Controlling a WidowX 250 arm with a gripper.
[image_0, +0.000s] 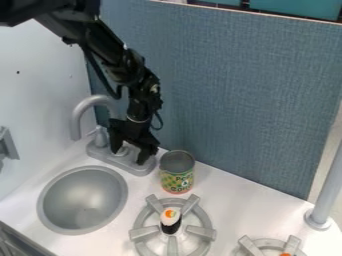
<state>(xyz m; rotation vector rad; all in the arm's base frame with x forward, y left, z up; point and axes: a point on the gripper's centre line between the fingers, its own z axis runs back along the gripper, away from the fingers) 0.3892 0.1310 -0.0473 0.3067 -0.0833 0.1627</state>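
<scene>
**Gripper (130, 156) open wide over faucet (79, 112) base, nothing held**

Bkgd: blue-gray panel (234, 85), w/ teal boxes (294, 7) behind its top edge. White counter (230, 207) runs below. Black arm (120, 60) enters upper L, gripper hanging down by the back corner. Its fingers stand well apart, w/ part of the faucet's base btwn them; can't tell if they touch it. Round gray sink (81, 200) sits lower L, in front of the faucet. Gray burner (150, 220) is R of the sink; 2nd burner (250, 246) is cut off at the bottom edge. Gray post (327, 185) stands far R. Open-topped can (177, 175), w/ green/yellow label, is upright on the counter, just R of the gripper, behind the 1st burner. Smallest: toy sushi (171, 221), white w/ orange top & dark wrap, mid-burner.
</scene>
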